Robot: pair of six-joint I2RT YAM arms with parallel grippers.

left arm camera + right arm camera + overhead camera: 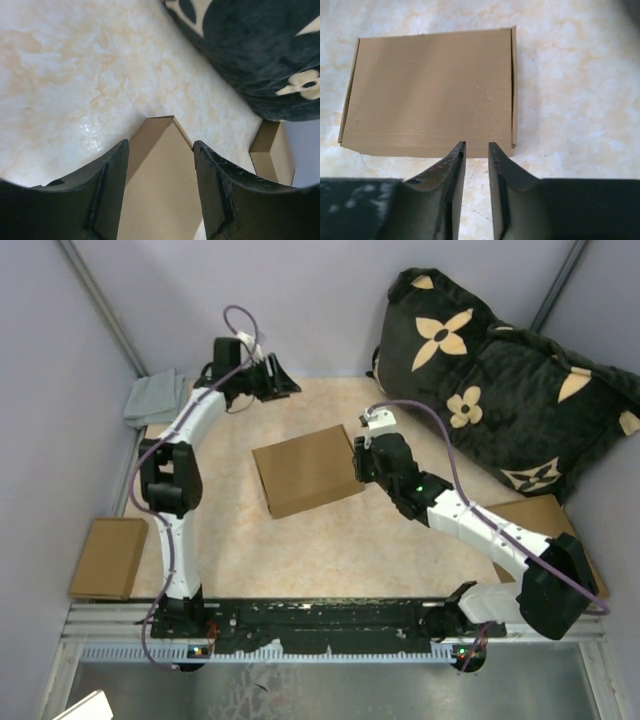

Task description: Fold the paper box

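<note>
The paper box [305, 470] lies folded shut, a shallow brown mailer, in the middle of the table. In the right wrist view the paper box [430, 90] fills the upper half with its lid flat. My right gripper [358, 462] is at the box's right edge; in its own view the right gripper [476, 145] has its tips at the box's near edge, a narrow gap between them and nothing in it. My left gripper [280, 375] hangs raised behind the box's far-left corner. The left gripper [160, 145] is part open and empty, with the box corner [161, 125] showing below between its fingers.
A large black pillow [500, 380] with beige flowers fills the back right. Part of another brown box [545, 515] sticks out under it, also seen as the open brown box [272, 155]. A flat brown cardboard piece [108, 557] lies off the left edge. A grey cloth [152, 397] lies at the back left.
</note>
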